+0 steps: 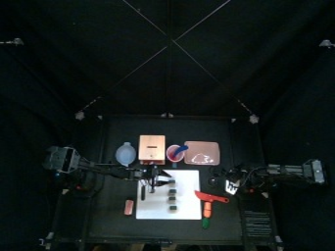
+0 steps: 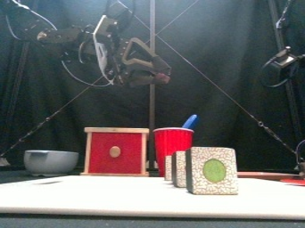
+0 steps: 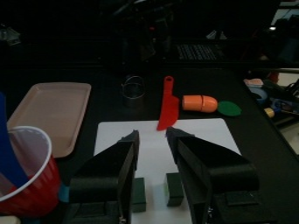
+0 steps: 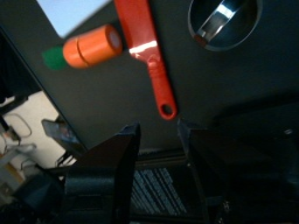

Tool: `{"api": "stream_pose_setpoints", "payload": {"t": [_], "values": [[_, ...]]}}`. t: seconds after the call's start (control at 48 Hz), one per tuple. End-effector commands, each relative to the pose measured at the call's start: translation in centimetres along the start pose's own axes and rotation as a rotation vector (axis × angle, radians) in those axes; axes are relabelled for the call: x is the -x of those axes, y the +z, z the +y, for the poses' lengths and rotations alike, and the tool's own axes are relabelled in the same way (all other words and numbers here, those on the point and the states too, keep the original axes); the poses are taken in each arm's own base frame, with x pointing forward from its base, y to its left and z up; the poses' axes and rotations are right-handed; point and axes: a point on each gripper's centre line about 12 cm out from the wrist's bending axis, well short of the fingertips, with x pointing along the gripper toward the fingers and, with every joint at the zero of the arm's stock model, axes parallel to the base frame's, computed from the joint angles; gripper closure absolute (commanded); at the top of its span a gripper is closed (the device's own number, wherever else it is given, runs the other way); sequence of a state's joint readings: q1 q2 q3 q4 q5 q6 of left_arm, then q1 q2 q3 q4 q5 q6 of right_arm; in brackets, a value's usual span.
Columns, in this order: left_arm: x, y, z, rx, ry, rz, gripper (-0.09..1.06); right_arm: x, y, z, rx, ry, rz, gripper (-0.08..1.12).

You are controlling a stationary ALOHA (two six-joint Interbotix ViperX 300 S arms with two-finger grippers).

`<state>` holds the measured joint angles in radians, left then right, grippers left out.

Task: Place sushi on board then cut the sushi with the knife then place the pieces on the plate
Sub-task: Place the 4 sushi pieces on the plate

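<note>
Dark green sushi blocks (image 1: pixel 170 201) stand side by side on the white board (image 1: pixel 185 182), near and large in the front view (image 2: pixel 210 170). My left gripper (image 1: pixel 159 179) hangs open above the board's back left part, high over the sushi (image 3: pixel 153 191), holding nothing. A red knife (image 1: pixel 209 198) lies on the table just right of the board. My right gripper (image 1: pixel 233 184) hovers open to the right of it, and the knife (image 4: pixel 149 58) lies ahead of its jaws. The pink plate (image 1: pixel 201 152) lies at the back.
A wooden box (image 1: pixel 153 149) with a red drawer front, a blue-grey bowl (image 1: pixel 125 153) and a red cup (image 2: pixel 173 142) holding a blue knife (image 2: pixel 188 121) line the back. An orange carrot toy (image 3: pixel 200 103) lies beside the red knife. A metal cutter (image 3: pixel 135 85) sits past the board.
</note>
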<state>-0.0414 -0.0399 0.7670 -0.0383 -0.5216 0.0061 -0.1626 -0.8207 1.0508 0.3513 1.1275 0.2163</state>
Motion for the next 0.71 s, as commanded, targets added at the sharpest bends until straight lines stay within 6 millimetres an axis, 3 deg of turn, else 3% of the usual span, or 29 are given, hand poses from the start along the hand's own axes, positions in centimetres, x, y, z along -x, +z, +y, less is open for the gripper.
{"api": "stream_pose_setpoints", "payload": {"t": [0.021,0.188,0.354,0.708], "values": [[0.8,0.7,0.5,0.012,0.015,-0.031,0.25,2.2,2.7,0.0,0.037,-0.061,-0.141,0.27],[1.7,-0.7,0.6,0.025,0.023,0.004,0.25,3.2,7.3,0.1,0.119,-0.107,-0.446,0.27],[2.7,-1.8,0.9,0.046,0.040,0.032,0.25,2.3,10.9,1.3,0.200,-0.069,-0.669,0.26],[4.7,-4.0,2.0,0.100,0.091,0.131,0.25,-1.1,15.3,3.4,0.287,-0.047,-0.731,0.12]]}}
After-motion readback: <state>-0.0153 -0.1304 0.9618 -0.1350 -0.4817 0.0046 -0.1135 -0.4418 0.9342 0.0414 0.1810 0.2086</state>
